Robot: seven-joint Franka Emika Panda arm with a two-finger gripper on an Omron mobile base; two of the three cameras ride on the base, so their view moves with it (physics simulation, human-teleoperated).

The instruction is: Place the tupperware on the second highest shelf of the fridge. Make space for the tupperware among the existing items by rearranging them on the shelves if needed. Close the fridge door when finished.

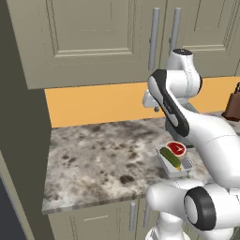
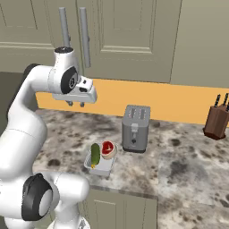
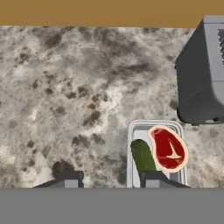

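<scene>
The tupperware (image 1: 174, 159) (image 2: 100, 157) (image 3: 157, 151) sits on the marbled counter (image 1: 93, 159) near its front edge, holding a red meat slice (image 3: 168, 148) and a green cucumber (image 3: 142, 155). My gripper (image 2: 76, 103) (image 3: 110, 179) hangs open well above the counter, with nothing between its fingers. It points down, and the tub lies under its right fingertip (image 3: 153, 178) in the hand view. A tall dark grey panel (image 1: 23, 140), probably the fridge's side, stands at the counter's left end. The fridge's shelves, door and the existing items are out of view.
A grey toaster (image 2: 135, 127) (image 3: 203, 74) stands just behind and to the right of the tub. A brown knife block (image 2: 217, 120) (image 1: 233, 105) is at the far right. Beige upper cabinets with bar handles (image 1: 153, 40) hang over the orange backsplash.
</scene>
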